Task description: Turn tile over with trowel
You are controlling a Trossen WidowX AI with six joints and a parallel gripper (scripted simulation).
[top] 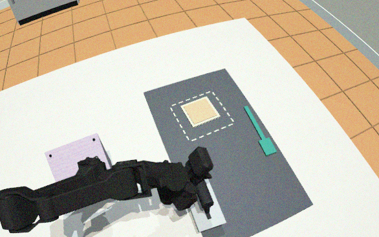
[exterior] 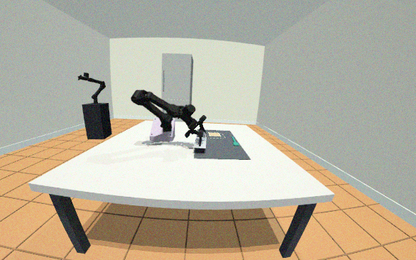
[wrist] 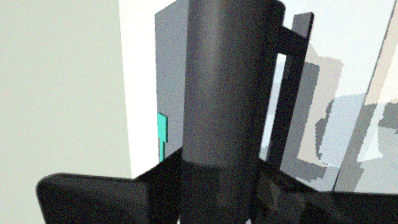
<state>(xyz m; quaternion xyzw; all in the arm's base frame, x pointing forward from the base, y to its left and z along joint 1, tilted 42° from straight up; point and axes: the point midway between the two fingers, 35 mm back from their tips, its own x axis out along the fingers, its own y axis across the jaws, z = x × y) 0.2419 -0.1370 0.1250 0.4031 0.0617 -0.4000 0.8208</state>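
My gripper [exterior: 199, 131] [wrist: 213, 151] is shut on the trowel's thick black handle [top: 204, 193] [wrist: 225, 90]. The trowel's broad pale blade [top: 216, 217] [wrist: 350, 30] is over the near left part of the grey mat [top: 254, 188] [exterior: 222, 153]. A dark shadow shows below the blade in the exterior view. The square tile [top: 201, 111] [exterior: 214, 134] lies flat inside the dashed outline [top: 174, 115], with a plain-looking tan face and a cream border up. No mark shows on that face. The wrist view does not show the tile.
A teal flat tool [top: 267, 146] [exterior: 235, 142] [wrist: 162, 128] lies along the mat's right side, beside the outline. The arm's lilac base block [top: 73, 150] [exterior: 156, 131] stands on the white table [top: 108, 81] to the left. Another arm on a black pedestal [exterior: 97, 122] stands off the table.
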